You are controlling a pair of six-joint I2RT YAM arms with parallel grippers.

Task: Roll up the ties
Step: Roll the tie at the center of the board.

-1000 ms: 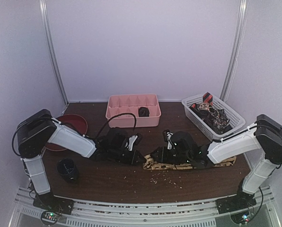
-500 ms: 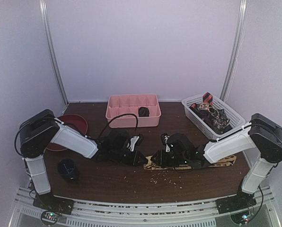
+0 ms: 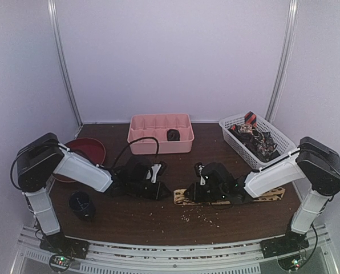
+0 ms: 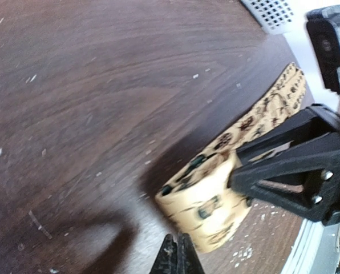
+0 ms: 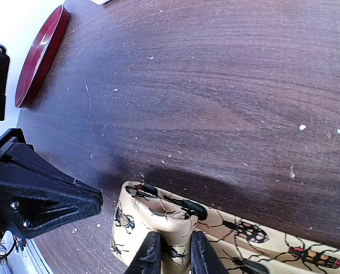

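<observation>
A tan tie [image 3: 270,194] printed with beetles lies along the front of the table, its left end folded into a loose roll [image 4: 207,200]. My right gripper [image 5: 171,254] is shut on the upright fold of that roll [image 5: 158,214], with fabric pinched between its fingers. My left gripper [image 4: 178,257] is shut and empty, its tips just short of the roll on the left side. In the top view the two grippers [image 3: 169,193] [image 3: 188,195] face each other over the tie's left end. Other ties [image 3: 255,140], dark and red patterned, fill the white basket.
A pink tray [image 3: 158,123] at the back holds one dark rolled tie [image 3: 173,135]. The white basket [image 3: 284,137] stands at the back right. A red plate [image 3: 87,149] and a dark cup [image 3: 81,203] sit at the left. Crumbs dot the wood near the front.
My right gripper's jaws have narrowed onto the tie's fold and the arm has shifted a little left. The left gripper has drawn back slightly to the left, still shut.
</observation>
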